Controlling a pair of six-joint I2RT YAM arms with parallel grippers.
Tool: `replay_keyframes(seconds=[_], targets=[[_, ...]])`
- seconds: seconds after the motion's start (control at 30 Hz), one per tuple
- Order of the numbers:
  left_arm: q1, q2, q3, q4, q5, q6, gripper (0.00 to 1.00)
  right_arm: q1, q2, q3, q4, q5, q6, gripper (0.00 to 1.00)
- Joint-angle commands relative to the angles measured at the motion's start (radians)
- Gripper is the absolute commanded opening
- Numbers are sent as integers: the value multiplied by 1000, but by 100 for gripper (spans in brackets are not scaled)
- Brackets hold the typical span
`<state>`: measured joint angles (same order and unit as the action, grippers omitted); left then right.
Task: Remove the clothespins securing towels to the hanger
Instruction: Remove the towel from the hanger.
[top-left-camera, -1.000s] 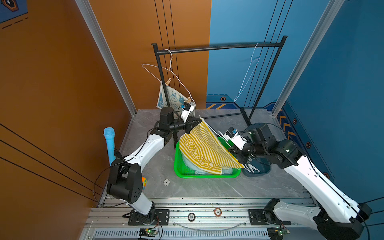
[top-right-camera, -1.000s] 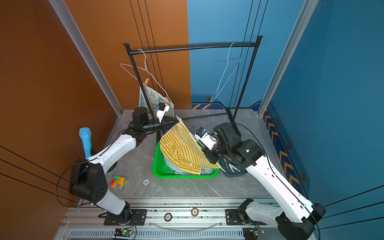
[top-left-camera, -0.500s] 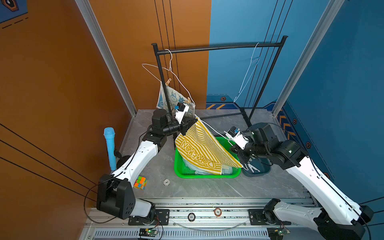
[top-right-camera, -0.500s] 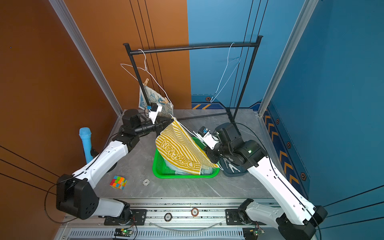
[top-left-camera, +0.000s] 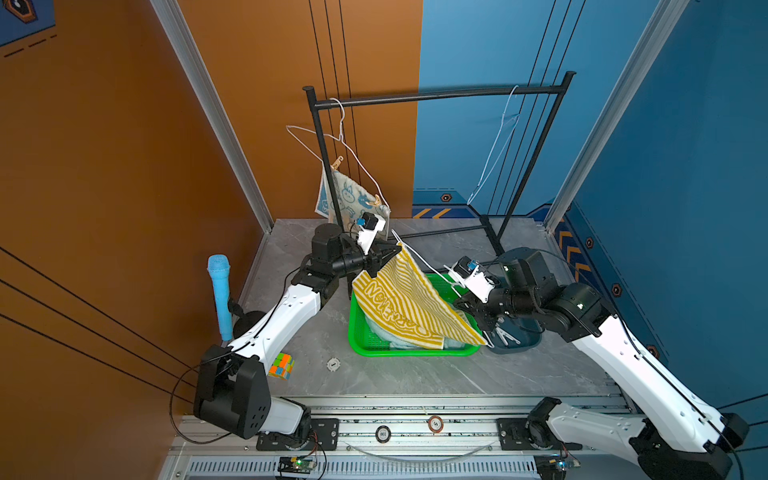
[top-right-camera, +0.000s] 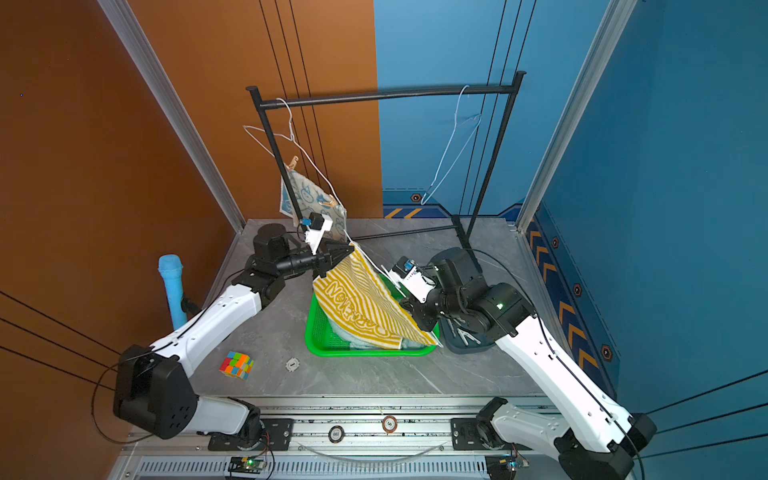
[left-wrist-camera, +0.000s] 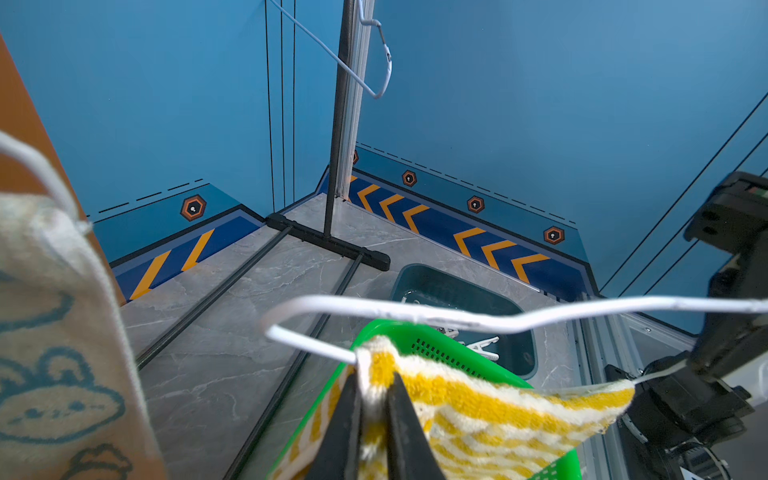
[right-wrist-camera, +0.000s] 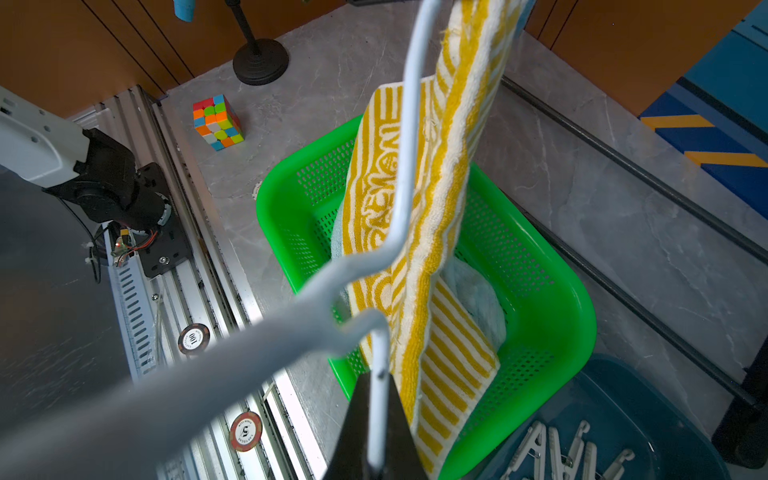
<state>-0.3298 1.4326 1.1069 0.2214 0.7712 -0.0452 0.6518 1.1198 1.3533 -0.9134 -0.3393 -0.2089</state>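
Note:
A yellow-and-white striped towel (top-left-camera: 407, 307) hangs slantwise over a green basket (top-left-camera: 374, 349). My left gripper (left-wrist-camera: 374, 386) is shut on the towel's upper corner, and the cloth (left-wrist-camera: 478, 407) sits pinched between its black fingers. My right gripper (right-wrist-camera: 378, 386) is shut on the white wire hanger (right-wrist-camera: 405, 145) that runs along the towel's top edge. A cream towel with blue bunny prints (top-left-camera: 345, 199) hangs from a second hanger (top-left-camera: 345, 141) on the rack. Two tan clothespins (top-left-camera: 337, 163) (top-left-camera: 376, 202) hold it there. A pale blue-green towel (right-wrist-camera: 478, 295) lies in the basket.
A dark blue tray (top-left-camera: 515, 336) right of the basket holds several loose clothespins (right-wrist-camera: 561, 453). The black rack (top-left-camera: 436, 93) stands at the back with an empty hanger (top-left-camera: 496, 153). A blue microphone (top-left-camera: 220, 295), a colour cube (top-left-camera: 281, 365) and a chip (top-left-camera: 333, 364) are at the left front.
My left arm has changed its pose, its shoulder turning toward the front. The towel corner in its gripper swayed left, then back. My right gripper has stayed on the hanger.

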Motion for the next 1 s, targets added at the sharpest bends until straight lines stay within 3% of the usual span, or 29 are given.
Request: replay_keyframes(seconds=[0.0,0.97], targets=[[-9,25,22,9,23,11,20,13,-20,-6,32,-33,-3,0],[-10,15,18,10,9,28,37,22,-9,-18,24,3,1,0]])
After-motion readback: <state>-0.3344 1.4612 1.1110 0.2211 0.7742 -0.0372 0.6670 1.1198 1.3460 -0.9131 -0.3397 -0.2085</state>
